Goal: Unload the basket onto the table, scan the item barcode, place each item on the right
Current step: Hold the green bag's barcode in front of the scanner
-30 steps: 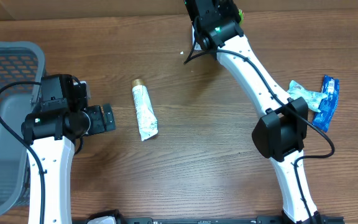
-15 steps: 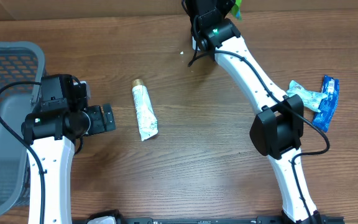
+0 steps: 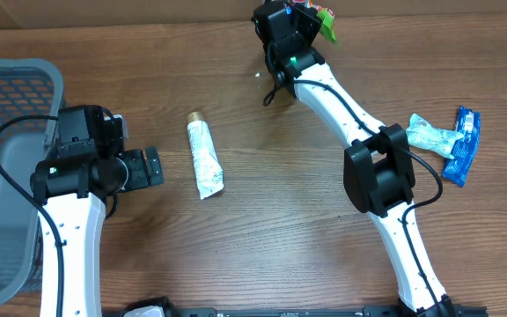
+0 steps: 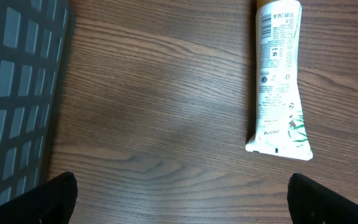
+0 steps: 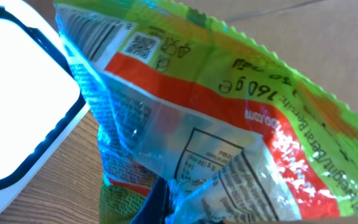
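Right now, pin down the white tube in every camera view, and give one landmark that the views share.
Overhead: the white tube lies left of centre, cap toward the far edge.
Left wrist: the tube is at upper right, crimped end lowest in the picture.
Right wrist: not in it; a green snack bag fills the frame.
Shared landmark: the grey basket, at the left edge of both overhead and left wrist.
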You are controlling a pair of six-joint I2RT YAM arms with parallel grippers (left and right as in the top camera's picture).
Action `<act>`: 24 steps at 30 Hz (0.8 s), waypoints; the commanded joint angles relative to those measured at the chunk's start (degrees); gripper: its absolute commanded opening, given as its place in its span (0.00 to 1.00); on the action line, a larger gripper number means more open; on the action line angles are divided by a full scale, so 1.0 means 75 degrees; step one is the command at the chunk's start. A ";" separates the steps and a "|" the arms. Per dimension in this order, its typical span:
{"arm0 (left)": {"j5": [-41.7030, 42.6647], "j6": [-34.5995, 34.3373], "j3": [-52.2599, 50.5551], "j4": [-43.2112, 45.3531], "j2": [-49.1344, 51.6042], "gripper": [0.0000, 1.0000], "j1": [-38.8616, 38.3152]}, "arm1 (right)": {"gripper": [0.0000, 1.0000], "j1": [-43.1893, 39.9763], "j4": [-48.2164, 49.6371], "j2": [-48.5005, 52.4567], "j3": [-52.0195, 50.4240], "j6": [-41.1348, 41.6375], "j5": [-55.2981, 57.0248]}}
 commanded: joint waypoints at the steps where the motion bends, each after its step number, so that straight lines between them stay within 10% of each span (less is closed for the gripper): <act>1: 0.0079 0.0143 0.0006 0.0000 -0.0017 1.00 -0.0009 | 0.04 -0.0079 0.0289 -0.0082 -0.0236 -0.0003 0.0472; 24: 0.0079 0.0143 0.0006 0.0000 -0.0017 1.00 -0.0009 | 0.04 0.0079 0.0956 -0.0082 -0.0554 -0.0064 0.1387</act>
